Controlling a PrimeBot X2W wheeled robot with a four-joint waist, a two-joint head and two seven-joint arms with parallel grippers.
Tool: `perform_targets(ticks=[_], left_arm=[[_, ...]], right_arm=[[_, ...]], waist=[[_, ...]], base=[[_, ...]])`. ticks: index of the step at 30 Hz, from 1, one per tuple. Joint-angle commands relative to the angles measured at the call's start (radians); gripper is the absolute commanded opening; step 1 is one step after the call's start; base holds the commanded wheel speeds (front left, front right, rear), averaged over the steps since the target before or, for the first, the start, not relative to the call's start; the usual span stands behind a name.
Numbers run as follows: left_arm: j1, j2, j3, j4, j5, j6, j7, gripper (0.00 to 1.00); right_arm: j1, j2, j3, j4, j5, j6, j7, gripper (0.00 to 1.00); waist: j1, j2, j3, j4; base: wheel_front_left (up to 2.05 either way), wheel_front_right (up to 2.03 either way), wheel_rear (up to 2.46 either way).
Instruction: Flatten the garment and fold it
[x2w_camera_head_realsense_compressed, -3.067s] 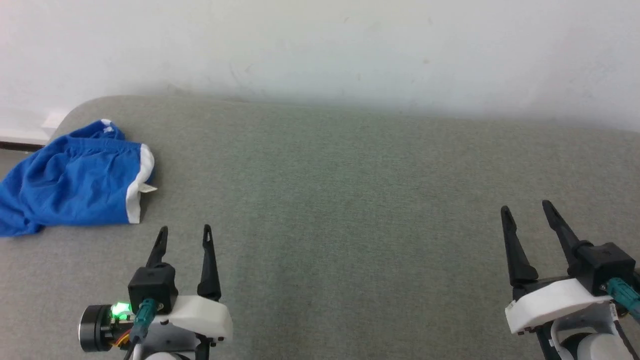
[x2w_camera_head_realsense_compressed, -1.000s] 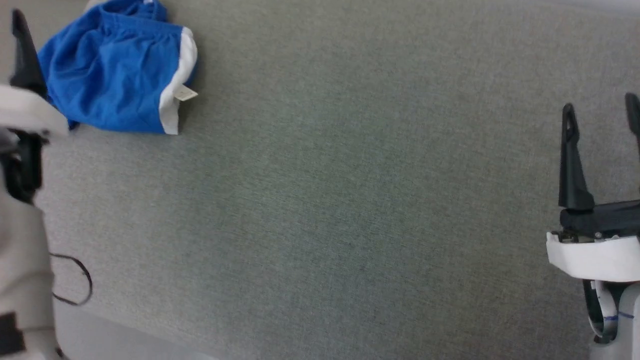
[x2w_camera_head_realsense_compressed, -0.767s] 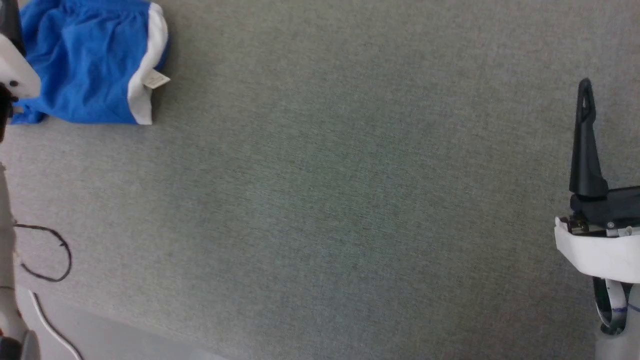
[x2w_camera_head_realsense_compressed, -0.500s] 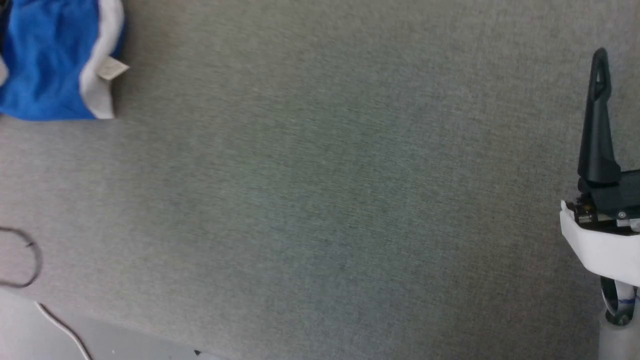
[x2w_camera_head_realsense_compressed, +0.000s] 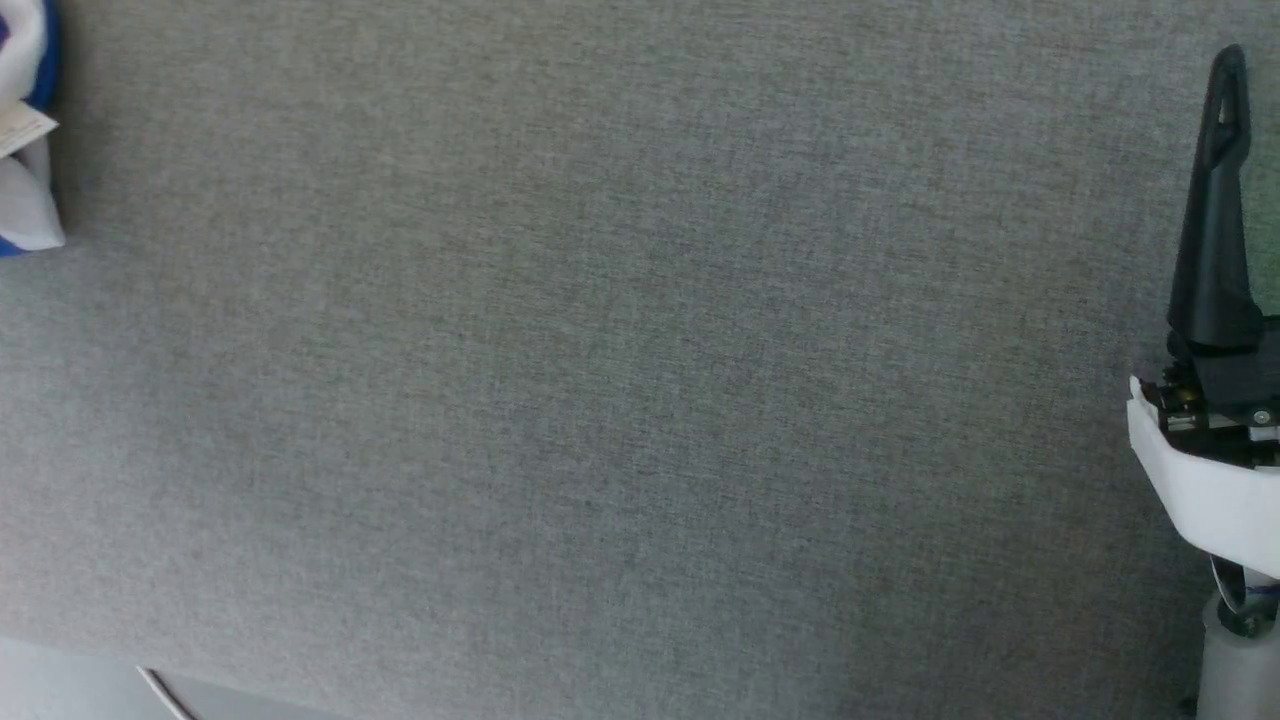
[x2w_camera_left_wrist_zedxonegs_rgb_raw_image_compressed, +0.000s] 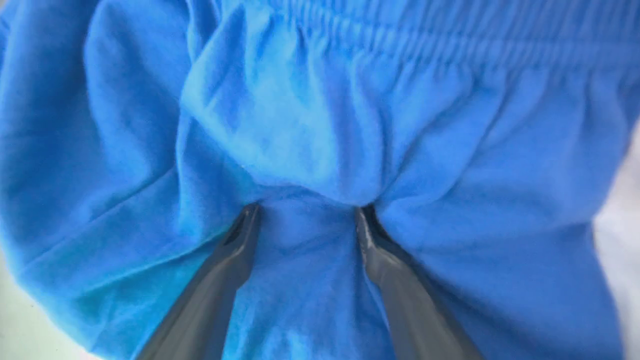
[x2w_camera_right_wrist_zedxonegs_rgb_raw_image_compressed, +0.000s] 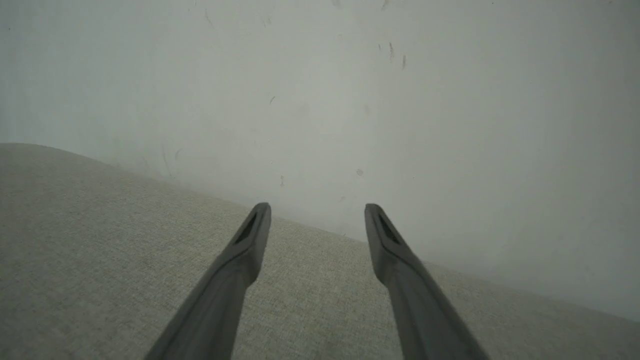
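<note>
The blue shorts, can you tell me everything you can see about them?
The shorts are bright blue, soft cloth, crumpled into folds, not flat. In the left wrist view a gathered elastic waistband runs across the top. The left gripper is open; its dark fingers press into the cloth, a fold bunched at their tips. In the head view white trim and a small pale label peek in at the far left, on the grey fabric surface.

Grey fabric surface (x2w_camera_head_realsense_compressed: 600, 350); rumpled blue garment (x2w_camera_head_realsense_compressed: 22, 200) on it, far left
</note>
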Motion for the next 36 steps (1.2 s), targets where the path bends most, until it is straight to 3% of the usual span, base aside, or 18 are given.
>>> perform_targets(ticks=[1, 2, 12, 20, 30, 36], left_arm=[[0.034, -0.058, -0.050, 0.018, -0.004, -0.007, 0.007, 0.92], [0.036, -0.056, -0.066, 0.016, -0.010, -0.007, 0.008, 0.00], [-0.020, 0.040, -0.179, -0.024, 0.018, -0.007, -0.089, 0.00], [-0.116, 0.089, -0.342, -0.205, 0.076, -0.007, -0.180, 0.00], [-0.282, 0.045, -0.609, -0.468, 0.078, -0.007, -0.201, 0.00], [-0.360, -0.049, -0.782, -0.547, 0.042, -0.007, -0.249, 0.00]], right_arm=[[-0.007, -0.003, -0.001, 0.003, -0.010, -0.002, -0.005, 1.00], [-0.005, -0.003, -0.002, 0.007, -0.010, -0.002, -0.005, 1.00], [0.025, 0.003, -0.015, 0.064, 0.006, -0.002, -0.005, 1.00], [0.098, 0.008, -0.047, 0.132, 0.063, -0.002, -0.005, 1.00], [0.172, 0.009, -0.069, 0.196, 0.142, -0.002, -0.005, 1.00], [0.195, 0.009, -0.070, 0.219, 0.172, -0.002, -0.005, 1.00]], waist=[[0.0003, 0.0000, 0.002, -0.006], [0.0003, 0.0000, -0.004, -0.006], [0.0003, 0.0000, -0.150, -0.006], [0.0003, 0.0000, -0.330, -0.019], [0.0003, 0.0000, -0.488, -0.098], [0.0003, 0.0000, -0.536, -0.195]], base=[[0.00, 0.00, 0.00], [0.00, 0.00, 0.00], [0.00, 0.00, 0.00], [0.00, 0.00, 0.00], [0.00, 0.00, 0.00], [0.00, 0.00, 0.00]])
